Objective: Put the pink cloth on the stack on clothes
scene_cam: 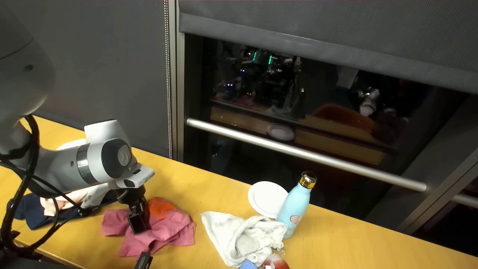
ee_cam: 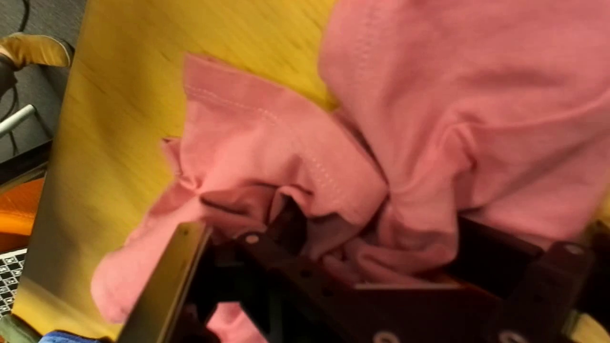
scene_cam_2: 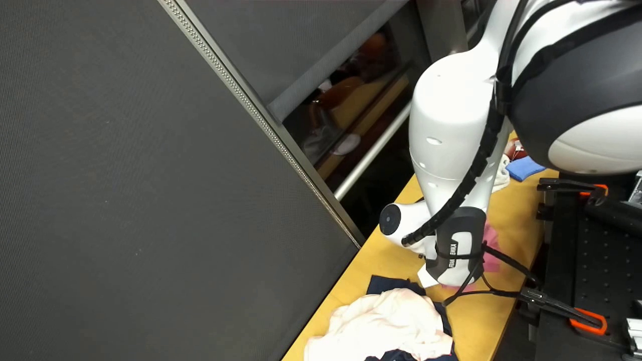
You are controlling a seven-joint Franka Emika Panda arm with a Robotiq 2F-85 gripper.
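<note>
Wrist view shows two dark fingers [ee_cam: 288, 226] standing wide apart, folds of one pink cloth [ee_cam: 405, 128] bunched between them. The cloth, wrinkled and stitched along its hems, lies on one yellow, wood-grained table [ee_cam: 124, 119], near one crumpled stack of clothes [scene_cam_2: 386, 321], pale pink and navy, its pieces too tangled to count. Farther out, in an exterior view: one shaggy white towel [scene_cam: 244, 239], one round white plate [scene_cam: 266, 198], one light-blue bottle [scene_cam: 294, 211] capped in shiny gold.
</note>
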